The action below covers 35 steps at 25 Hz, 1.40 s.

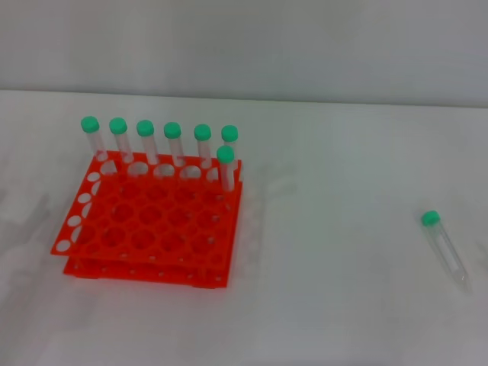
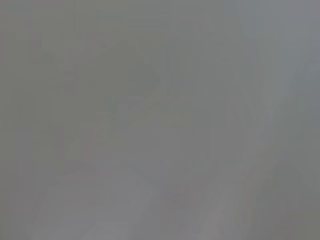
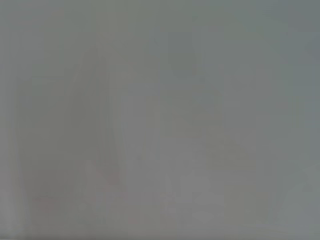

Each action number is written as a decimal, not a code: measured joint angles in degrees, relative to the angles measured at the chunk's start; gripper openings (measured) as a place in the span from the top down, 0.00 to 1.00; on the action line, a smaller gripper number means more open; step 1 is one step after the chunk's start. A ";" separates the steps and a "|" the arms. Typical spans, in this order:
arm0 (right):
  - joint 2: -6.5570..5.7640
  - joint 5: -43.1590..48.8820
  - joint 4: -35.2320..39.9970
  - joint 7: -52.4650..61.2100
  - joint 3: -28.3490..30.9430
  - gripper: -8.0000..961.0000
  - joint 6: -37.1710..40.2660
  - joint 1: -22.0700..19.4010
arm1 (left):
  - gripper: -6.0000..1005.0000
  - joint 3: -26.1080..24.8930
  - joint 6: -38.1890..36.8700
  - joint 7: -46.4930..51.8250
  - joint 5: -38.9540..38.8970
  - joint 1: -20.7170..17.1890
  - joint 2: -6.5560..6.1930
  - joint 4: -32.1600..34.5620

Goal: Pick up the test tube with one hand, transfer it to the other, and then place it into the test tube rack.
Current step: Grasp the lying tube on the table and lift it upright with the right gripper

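Rack point(image 1: 149, 221) sits on the white table point(image 1: 328, 290), flat and level. Seven capped tubes point(image 1: 174, 145) stand upright in it: six in a line along the back row, the seventh one hole forward of the end of that line nearest the loose tube. The rest of the holes are empty. Filling from the back probably keeps the front holes free for a tube coming down from above.

The test tube point(image 1: 444, 248) lies flat on the table, well apart from the rack, out on the robot's right. Its green cap points away from the robot and toward the rack's side, its tapered tip points toward the robot. It touches nothing else.

Neither gripper shows in the head view. Both wrist views give only a featureless grey field, so I cannot tell whether either arm's fingers are spread or pressed together, nor where either arm is.

Judgement: the task has not begun; the pickup is the step in hand. Lying so far right, the tube suits a right-arm pickup, with the handover then bringing it nearer the rack for the left arm.
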State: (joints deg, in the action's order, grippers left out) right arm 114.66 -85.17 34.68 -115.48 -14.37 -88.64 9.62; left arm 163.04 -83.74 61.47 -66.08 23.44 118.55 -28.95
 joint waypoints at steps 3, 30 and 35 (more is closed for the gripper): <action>0.04 0.17 -0.92 0.04 -0.27 0.22 1.42 0.13 | 0.14 0.00 0.14 0.00 0.00 0.21 -0.01 0.15; 0.13 0.15 -6.95 -4.94 -1.50 0.09 -2.56 1.75 | 0.14 0.00 -0.52 -3.84 -2.31 0.61 0.10 5.23; 0.11 0.59 0.15 6.21 -9.27 0.09 -1.18 2.12 | 0.14 0.00 -0.39 -3.90 -2.17 0.86 0.07 5.14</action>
State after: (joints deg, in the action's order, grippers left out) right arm 114.77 -84.58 34.83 -109.27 -23.64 -89.82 11.74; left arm 163.04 -84.13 57.57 -68.25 24.30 118.62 -23.81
